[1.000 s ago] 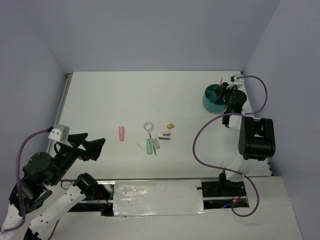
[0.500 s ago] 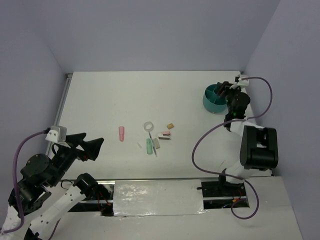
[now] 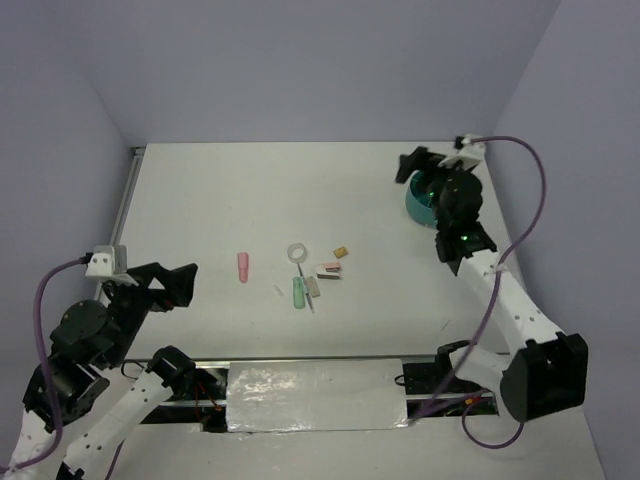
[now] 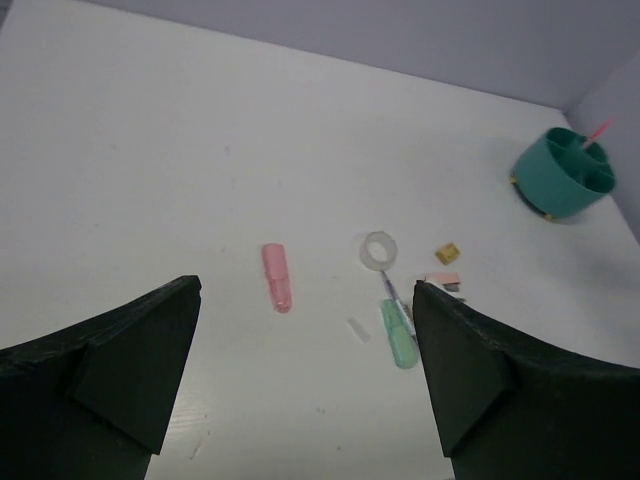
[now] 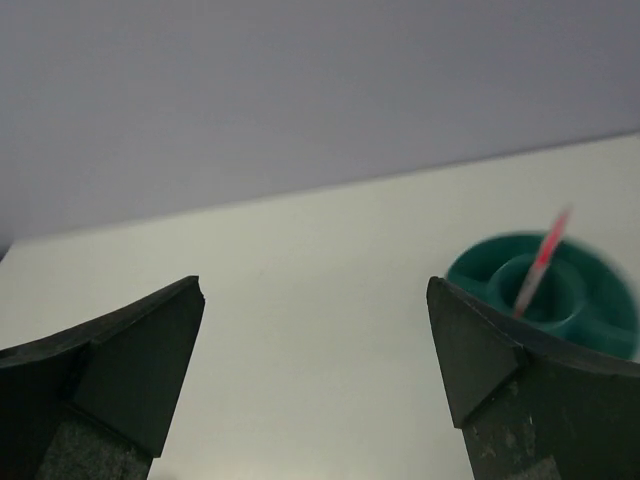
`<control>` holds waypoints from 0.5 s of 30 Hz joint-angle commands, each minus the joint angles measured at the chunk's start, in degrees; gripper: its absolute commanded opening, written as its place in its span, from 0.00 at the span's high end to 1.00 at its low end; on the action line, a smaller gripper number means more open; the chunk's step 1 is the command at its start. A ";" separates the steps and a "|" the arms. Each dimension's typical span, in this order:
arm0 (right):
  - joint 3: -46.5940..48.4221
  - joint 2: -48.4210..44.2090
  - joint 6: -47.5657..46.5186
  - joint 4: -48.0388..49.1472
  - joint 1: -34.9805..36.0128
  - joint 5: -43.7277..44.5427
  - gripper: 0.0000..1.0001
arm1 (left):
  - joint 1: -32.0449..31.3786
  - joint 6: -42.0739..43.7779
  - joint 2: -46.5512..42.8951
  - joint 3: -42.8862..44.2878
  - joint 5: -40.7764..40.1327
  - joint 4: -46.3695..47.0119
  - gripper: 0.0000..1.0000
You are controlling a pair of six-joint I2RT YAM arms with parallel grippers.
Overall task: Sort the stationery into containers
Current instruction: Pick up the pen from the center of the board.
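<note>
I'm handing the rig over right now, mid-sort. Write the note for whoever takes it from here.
Left gripper: open, empty, hovering at the near side with the loose items ahead of it.
Right gripper: open, empty, close to the teal organiser.
Done: thin pink pen stands in the organiser.
Left: short pink stub, white tape ring, mint-green stub, tan block and pinkish block, all lying on the table.

Left arm (image 3: 90, 340) is noted folded and drawn back at the near left. Black left gripper (image 4: 305, 288) is held with jaws spread wide, nothing between them. Right arm (image 3: 505, 300) is stretched out to the far right. Black right gripper (image 5: 314, 285) is likewise held wide apart, nothing gripped.
</note>
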 commanded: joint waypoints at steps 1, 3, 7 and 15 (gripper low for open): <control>1.95 -6.70 0.63 -19.29 16.86 10.92 0.00 | 2.77 -5.25 6.09 1.64 -9.23 -2.47 0.01; 0.90 -7.86 3.00 -24.14 22.09 6.56 0.00 | 4.61 -7.02 8.31 2.43 -13.70 -4.68 0.01; 0.19 -5.59 8.11 -31.42 35.43 10.19 0.00 | 7.44 -6.69 9.64 2.09 -12.95 -4.44 0.01; 4.31 -3.21 6.70 -37.86 37.14 10.07 0.04 | 8.06 -5.62 8.49 1.21 -10.57 -3.28 0.01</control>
